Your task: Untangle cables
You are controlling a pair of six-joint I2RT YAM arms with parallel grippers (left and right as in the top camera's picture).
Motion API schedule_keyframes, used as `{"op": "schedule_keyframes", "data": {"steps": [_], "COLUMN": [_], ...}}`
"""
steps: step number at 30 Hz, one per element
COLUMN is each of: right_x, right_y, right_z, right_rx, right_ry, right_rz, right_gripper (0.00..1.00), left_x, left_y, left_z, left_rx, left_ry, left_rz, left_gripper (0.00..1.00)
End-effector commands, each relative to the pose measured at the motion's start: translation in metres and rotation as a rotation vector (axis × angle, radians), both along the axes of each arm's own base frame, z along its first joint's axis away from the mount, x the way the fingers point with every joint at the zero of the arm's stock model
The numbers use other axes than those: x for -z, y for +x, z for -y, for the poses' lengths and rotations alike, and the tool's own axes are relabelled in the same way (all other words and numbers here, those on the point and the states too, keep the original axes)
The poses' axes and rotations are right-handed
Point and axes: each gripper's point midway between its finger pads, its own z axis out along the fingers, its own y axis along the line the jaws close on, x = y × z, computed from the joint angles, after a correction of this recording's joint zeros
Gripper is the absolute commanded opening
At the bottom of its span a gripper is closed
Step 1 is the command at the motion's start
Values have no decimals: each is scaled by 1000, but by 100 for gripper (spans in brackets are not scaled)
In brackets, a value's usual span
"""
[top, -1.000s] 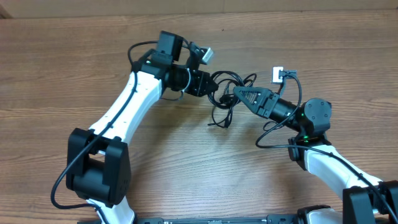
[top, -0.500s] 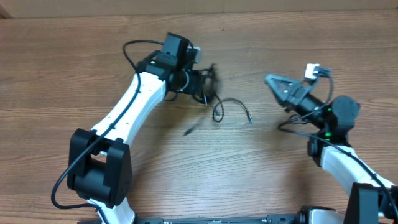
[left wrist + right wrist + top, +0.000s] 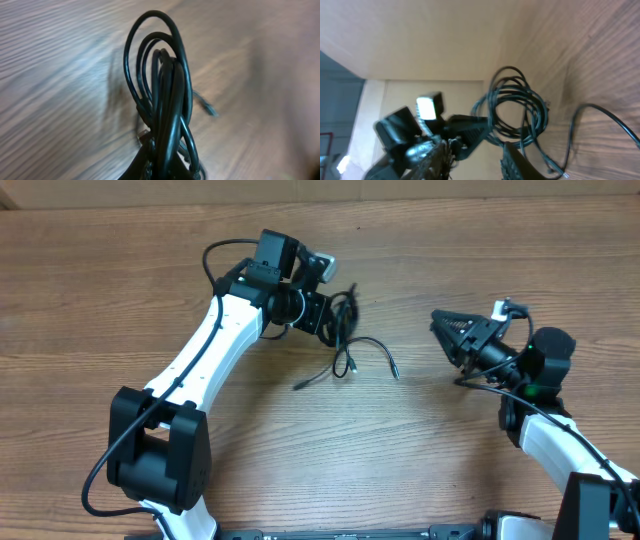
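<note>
The left gripper [image 3: 333, 320] is clamped on the cables [image 3: 347, 306]. Its wrist view shows a bundle of black loops [image 3: 165, 90] rising from between its jaws, packed side by side, so it is gripped as one bunch, not by a single strand. From overhead the bundle shows nearly edge-on, a narrow dark shape just off the fingertips, with its long axis running away from the robot and back.

From the bundle, loose strands spill onto the table [image 3: 150, 280] on the robot's near side. One arcs out to the right and ends in a small plug [image 3: 396, 372]; another, shorter one trails toward the near left [image 3: 305, 385].

The right gripper [image 3: 445, 330] is well apart from the bundle on its right side, pointing toward it and holding nothing. Its jaws are parted. Its wrist view looks across at the loops [image 3: 515, 107] broadside.

The strand with the plug lies between the two grippers, with its free end on the right arm's side. The coming move is probably for the left gripper to open and let the held bundle down on the table.
</note>
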Motion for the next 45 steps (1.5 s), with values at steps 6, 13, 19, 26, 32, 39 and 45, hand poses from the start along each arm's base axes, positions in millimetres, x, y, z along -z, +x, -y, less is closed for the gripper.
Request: {"op": "schedule_keyframes", "data": {"steps": [6, 13, 19, 26, 32, 39, 45], "right_x": [11, 13, 12, 13, 23, 34, 38], "right_y": [-7, -9, -15, -15, -18, -18, -18], "right_z": [-7, -8, -13, -13, -13, -8, -6], "right_rx": [-49, -60, -99, -99, -94, -55, -60], "right_ry": [-92, -86, -69, -69, -62, -73, -121], "right_rz": [25, 11, 11, 5, -57, -116, -86], "right_gripper": [37, 40, 40, 40, 43, 44, 45], "left_x": [-20, -11, -20, 33, 58, 31, 31], "left_y": [-19, -30, -41, 0, 14, -16, -42], "left_z": [30, 43, 55, 8, -51, 5, 29], "left_rx": [137, 183, 294, -76, -597, -217, 26], "left_ry": [-188, -284, -419, -56, 76, -140, -108], "left_rz": [-35, -137, -153, -166, -354, -397, -307], "left_gripper": [4, 4, 4, 100, 99, 82, 83]}}
